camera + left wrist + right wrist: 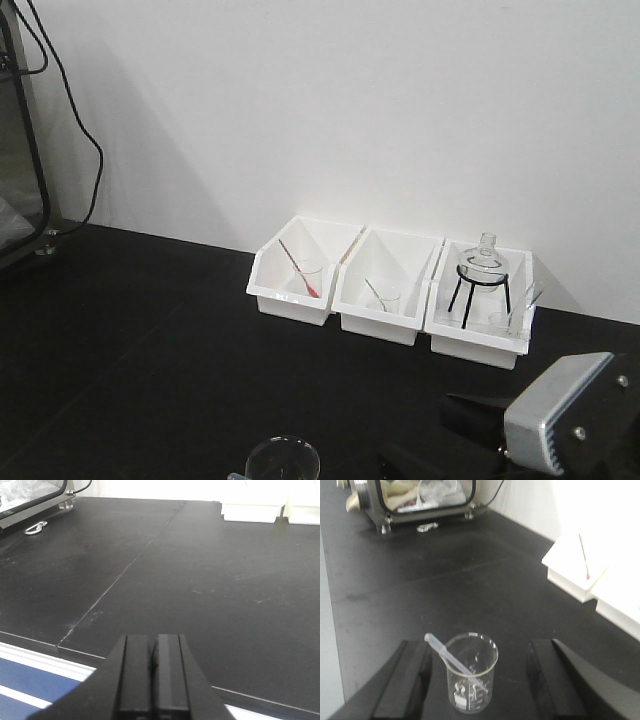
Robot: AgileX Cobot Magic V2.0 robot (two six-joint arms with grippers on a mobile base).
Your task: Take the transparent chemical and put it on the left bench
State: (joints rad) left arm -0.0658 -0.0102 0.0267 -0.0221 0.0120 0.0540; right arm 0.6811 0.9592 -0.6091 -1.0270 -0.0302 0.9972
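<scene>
The transparent chemical [470, 672] is a small clear glass beaker with printed marks and a clear plastic dropper leaning in it. It stands upright on the black left bench [150, 350], at the bottom edge of the front view [283, 458]. In the right wrist view my right gripper [479, 655] is open, one black finger on each side of the beaker, neither touching it. In the front view its fingers [470, 410] show just right of the beaker. My left gripper [154, 645] is shut on nothing, over the bench's front edge.
Three white bins [385, 290] stand in a row against the white wall; the right one holds a round flask on a black tripod [484, 265]. A glass-fronted apparatus [420, 500] with a cable stands at the bench's far left.
</scene>
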